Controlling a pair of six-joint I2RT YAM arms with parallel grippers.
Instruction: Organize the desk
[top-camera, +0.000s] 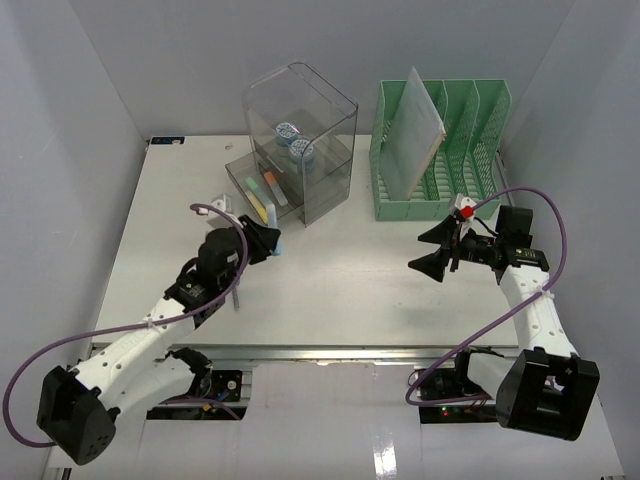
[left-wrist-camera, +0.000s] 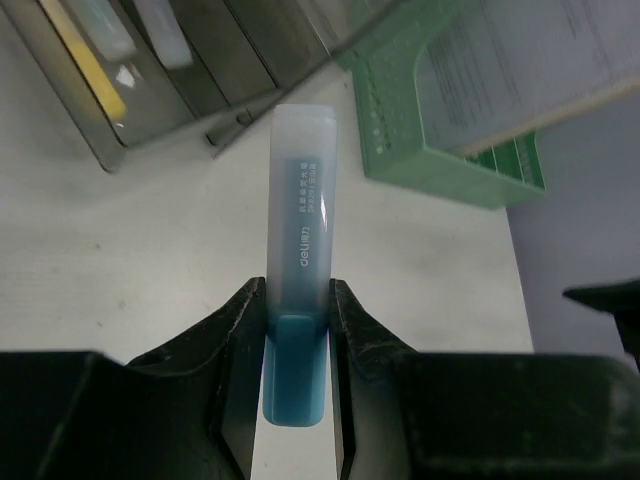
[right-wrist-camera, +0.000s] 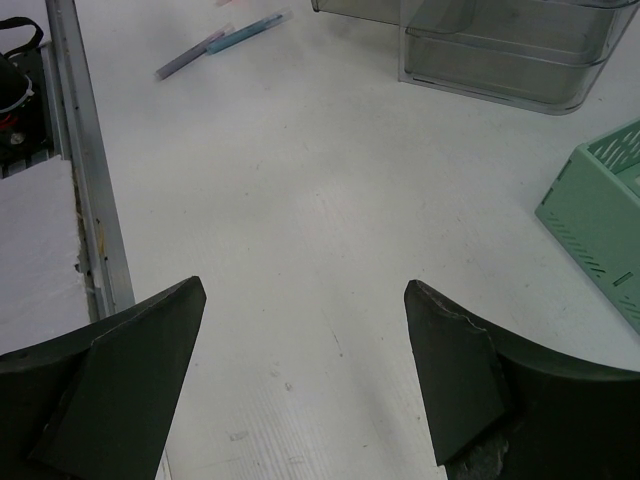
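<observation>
The white desk (top-camera: 340, 290) has an aluminium rail along its front edge. My left gripper (top-camera: 265, 240) is shut on a blue highlighter (left-wrist-camera: 300, 200) with a frosted cap, gripping its blue end (left-wrist-camera: 297, 295) and holding it just in front of the open drawer (top-camera: 258, 192) of a clear acrylic organizer (top-camera: 300, 140). The drawer (left-wrist-camera: 100, 80) holds a yellow highlighter and other pale ones. My right gripper (top-camera: 428, 250) is wide open and empty over bare desk (right-wrist-camera: 305, 290), in front of the green file holder.
A green file holder (top-camera: 440, 150) with a sheaf of paper stands at the back right; its corner shows in the right wrist view (right-wrist-camera: 600, 220). Two pens (right-wrist-camera: 215, 38) lie on the desk near the left arm (top-camera: 237, 292). Tape rolls sit in the organizer's upper compartment (top-camera: 292, 140).
</observation>
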